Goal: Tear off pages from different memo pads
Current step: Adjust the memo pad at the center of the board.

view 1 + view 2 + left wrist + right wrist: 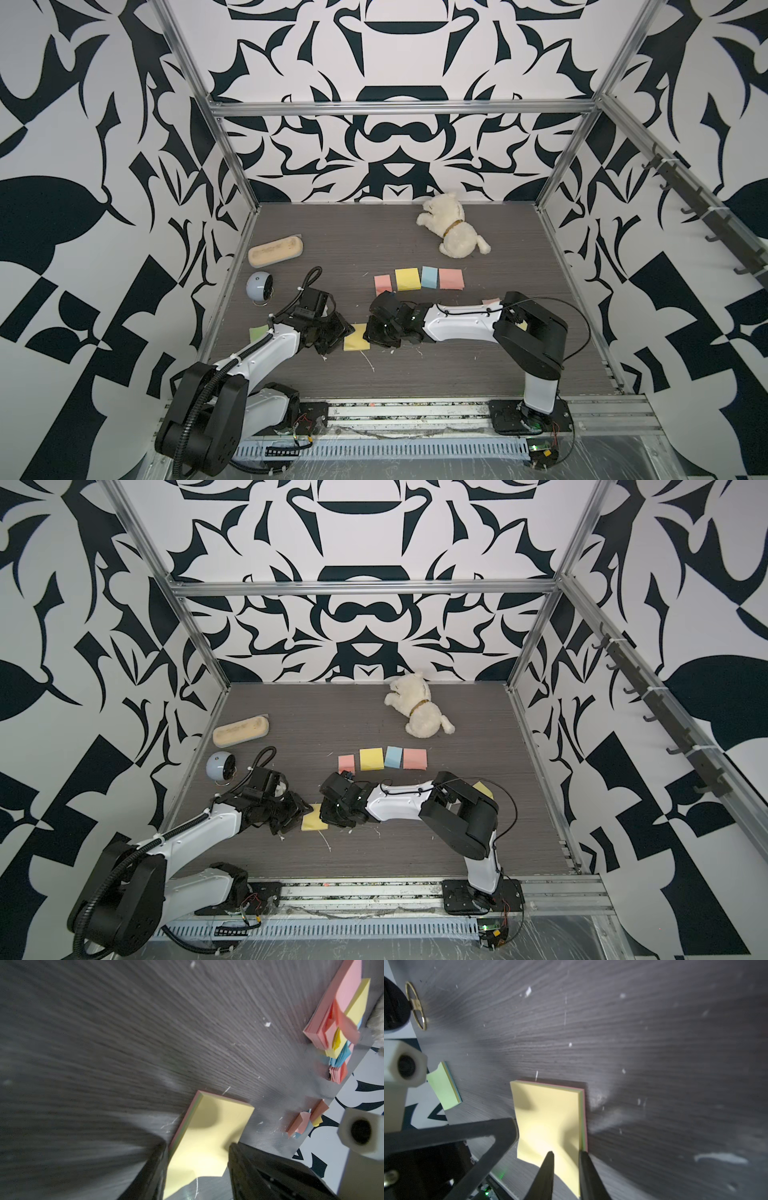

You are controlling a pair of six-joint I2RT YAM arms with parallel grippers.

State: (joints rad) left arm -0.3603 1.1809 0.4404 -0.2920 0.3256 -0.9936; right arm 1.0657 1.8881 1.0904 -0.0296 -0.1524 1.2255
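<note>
**Cell backdrop: b/w print walls, dark wood-grain table**

You've got a dark grey wood-grain table as the floor of the cell, w/ white scuffs toward its near edge. Behind the table, the back wall carries a bold black-on-white abstract print. Same print on the side walls, left and right of the table. An alu. frame post rises from the table's far left corner, and a crossbar spans above its far edge. A rail of black hooks runs up right of the table. A slotted cable duct lies in front of the table. Light is even, shadows soft.

- You are looking into a lab robot cell: aluminium frame, black-and-white patterned walls.
- Your left arm and right arm bolt to a rail fronting the table.
</note>
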